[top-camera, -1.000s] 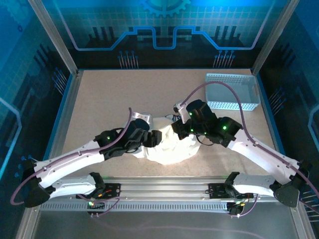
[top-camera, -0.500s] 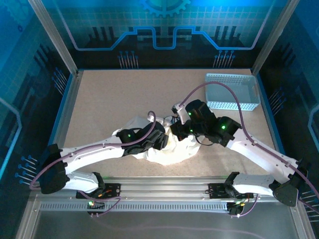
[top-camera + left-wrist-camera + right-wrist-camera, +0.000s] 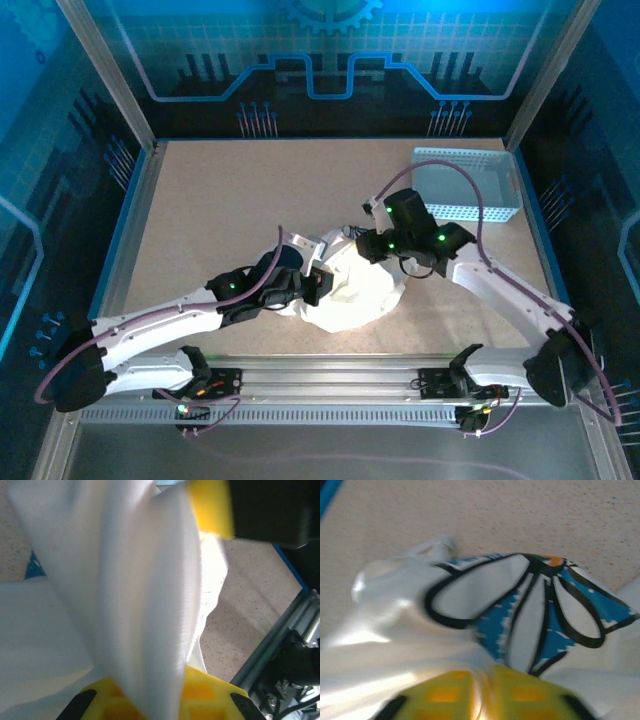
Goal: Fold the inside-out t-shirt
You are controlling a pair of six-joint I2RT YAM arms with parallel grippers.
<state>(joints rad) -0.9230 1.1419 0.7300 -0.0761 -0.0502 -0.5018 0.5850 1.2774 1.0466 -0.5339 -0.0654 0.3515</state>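
table edges: tan speckled table [image 3: 200, 210] ends in a blue lip on the left and right and a dark wall at the far side. a metal rail [image 3: 330, 378] runs along the near side, by both arm bases.
open room: broad open board lies far of and left of the inside-out t-shirt [image 3: 355, 298]. there is less room on the right, where the basket [image 3: 460, 212] stands by the far right corner.
cloth: white, bunched in a heap a little nearer than the table's middle. it is well apart from the basket and stops short of the rail.
left jaws: left gripper [image 3: 318, 283] is at the heap's left flank, clamped on a fold of the shirt.
right jaws: right gripper [image 3: 366, 246] is at the heap's far edge, tipped down onto it.
container: light blue-grey, perforated walls, pale floor in sight. the right arm's purple cable [image 3: 440, 168] arcs across it in the overhead view.
left wrist adds: a tall ridge of white cloth rises from between the yellow fingers [image 3: 215, 690]. speckled board and a stretch of rail show to the right. a yellow pad [image 3: 212, 507] on a black body sits at the top edge; i cannot tell whose.
right wrist adds: a blue-and-black petal print [image 3: 535, 615] with an orange spot lies on the cloth just ahead of the fingers. the fingers are close together with a thin line of cloth between them. the view is blurred, so i cannot tell whether they grip.
overhead adds: both arms lean inward and meet over the heap.
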